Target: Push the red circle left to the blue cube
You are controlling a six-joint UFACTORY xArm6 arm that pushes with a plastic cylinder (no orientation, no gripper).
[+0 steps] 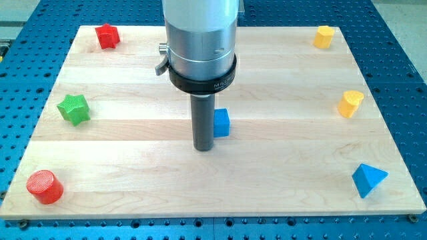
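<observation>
The red circle [45,187], a short cylinder, stands near the board's bottom left corner. The blue cube [221,123] sits near the middle of the board, partly hidden behind my rod. My tip [203,148] rests on the board just left of and below the blue cube, very close to it. The red circle lies far to the left of both my tip and the blue cube.
A red star [107,36] is at the top left. A green star [73,109] is at the left edge. Two yellow blocks [323,37] [350,104] are at the right. A blue triangular block [367,179] is at the bottom right. The wooden board [133,147] lies on a blue perforated table.
</observation>
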